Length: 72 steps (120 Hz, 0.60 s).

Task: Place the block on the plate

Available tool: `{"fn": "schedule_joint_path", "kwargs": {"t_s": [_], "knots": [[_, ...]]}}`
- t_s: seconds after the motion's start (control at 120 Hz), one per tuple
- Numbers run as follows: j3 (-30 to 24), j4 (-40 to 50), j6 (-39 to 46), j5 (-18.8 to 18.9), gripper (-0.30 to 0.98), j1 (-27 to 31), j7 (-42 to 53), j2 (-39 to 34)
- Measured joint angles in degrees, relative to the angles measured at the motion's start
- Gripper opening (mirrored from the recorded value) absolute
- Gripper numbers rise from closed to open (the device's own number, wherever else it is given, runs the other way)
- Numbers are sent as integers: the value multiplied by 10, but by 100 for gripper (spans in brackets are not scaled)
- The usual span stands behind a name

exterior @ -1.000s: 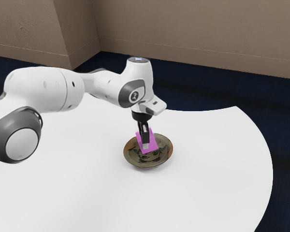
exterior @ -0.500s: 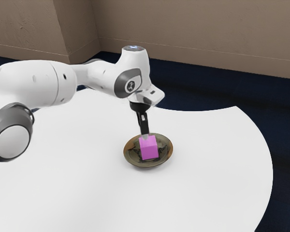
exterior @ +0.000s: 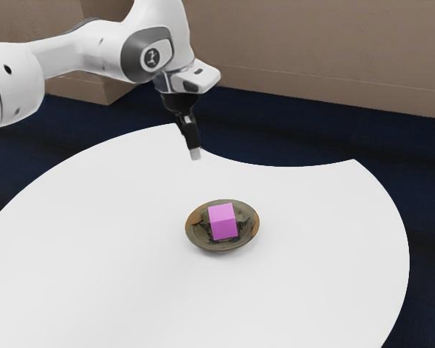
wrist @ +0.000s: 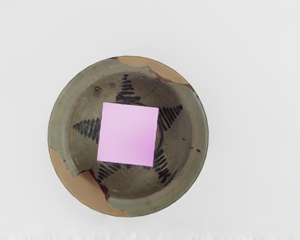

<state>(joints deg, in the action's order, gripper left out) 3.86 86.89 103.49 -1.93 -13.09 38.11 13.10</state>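
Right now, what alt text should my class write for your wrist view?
A pink cube-shaped block rests near the middle of a round, grey-green ceramic-looking plate with dark spiky markings and tan patches, seen from above on a white table.

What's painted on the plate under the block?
Dark striped spikes, like a star, on the greenish-brown plate; the wrist view shows it best.

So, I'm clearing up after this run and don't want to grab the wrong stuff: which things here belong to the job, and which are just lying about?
Part of the job:
block, sitting on the plate
plate, under the block
claw, raised away from both

Just there, nothing loose among them:
table
floor
wall
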Motion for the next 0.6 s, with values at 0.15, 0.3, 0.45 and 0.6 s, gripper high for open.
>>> {"fn": "schedule_joint_path", "kwargs": {"t_s": [0.15, 0.3, 0.45, 0.6], "knots": [[-1, 16, -61, 0, 68, 0, -65, -68], [4, 25, -135, 0, 69, -2, -146, -126], [8, 30, -192, 0, 69, -1, -224, -160], [10, 30, -213, 1, 69, 2, -279, -164]]}}
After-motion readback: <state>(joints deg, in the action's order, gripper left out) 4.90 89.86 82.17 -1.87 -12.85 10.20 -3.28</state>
